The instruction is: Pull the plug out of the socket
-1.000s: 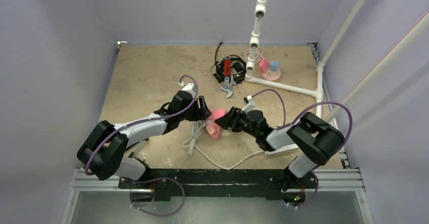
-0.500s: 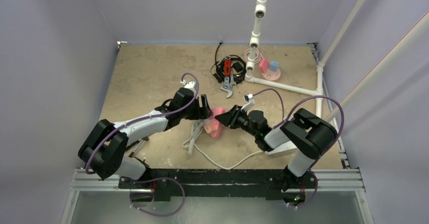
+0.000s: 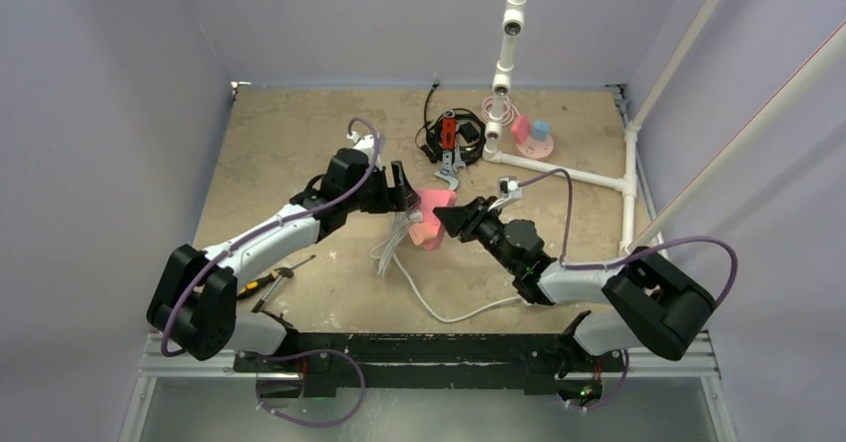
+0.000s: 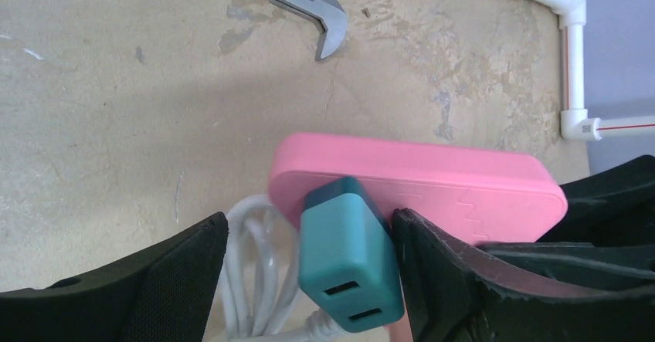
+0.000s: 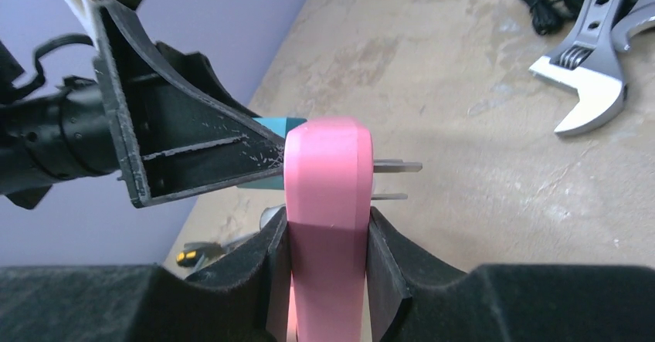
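The light-blue plug (image 3: 540, 129) sits on the pink disc socket (image 3: 539, 147) at the back right, far from both grippers. My right gripper (image 3: 456, 219) (image 5: 328, 226) is shut on a flat pink adapter block (image 3: 429, 224) (image 5: 324, 157) and holds it on edge above the table, its two metal prongs bare. A teal USB charger cube (image 4: 347, 257) is stuck in the block's (image 4: 432, 176) face. My left gripper (image 3: 404, 193) (image 4: 309, 226) is open astride that cube: one finger touches it, the other stands apart.
A white cord (image 3: 399, 254) coils under the block and trails toward the front. A wrench (image 3: 449, 173) and a black cable bundle (image 3: 449, 133) lie just behind. A white pipe frame (image 3: 569, 173) runs along the right. A screwdriver (image 3: 264, 280) lies front left.
Both arms have moved toward the back of the table together, the right carrying the pink block. The left gripper has stayed at the teal cube.
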Available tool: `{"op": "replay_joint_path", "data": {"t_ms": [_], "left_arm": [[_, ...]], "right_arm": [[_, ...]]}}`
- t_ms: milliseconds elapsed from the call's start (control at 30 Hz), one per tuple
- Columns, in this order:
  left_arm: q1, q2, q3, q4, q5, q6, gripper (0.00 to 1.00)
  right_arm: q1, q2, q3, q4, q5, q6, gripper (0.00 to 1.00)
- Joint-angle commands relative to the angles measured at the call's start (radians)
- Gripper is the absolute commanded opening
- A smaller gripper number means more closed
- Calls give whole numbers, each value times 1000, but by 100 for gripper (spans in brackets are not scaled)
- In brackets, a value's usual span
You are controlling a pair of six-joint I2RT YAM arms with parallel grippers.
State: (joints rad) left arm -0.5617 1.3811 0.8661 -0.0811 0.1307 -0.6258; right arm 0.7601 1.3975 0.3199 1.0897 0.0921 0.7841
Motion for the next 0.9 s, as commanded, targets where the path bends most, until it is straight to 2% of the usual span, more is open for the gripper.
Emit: {"op": "replay_joint_path", "data": {"t_ms": [0,300,600,867], "left_arm": [[43,-45,-47,130,125,-31,75],[61,-1,-61,211,283,-73,63],[90,35,-80,179,308,-93,59],[97,74,-94,197,342,-117,37]], "right_arm": [[37,-92,6,66,128,-25,0],[113,-112,55,-61,293,-66,0],[180,-57,87,-99,387,-33,0],[214,3,114,-138,438,3,0]]}}
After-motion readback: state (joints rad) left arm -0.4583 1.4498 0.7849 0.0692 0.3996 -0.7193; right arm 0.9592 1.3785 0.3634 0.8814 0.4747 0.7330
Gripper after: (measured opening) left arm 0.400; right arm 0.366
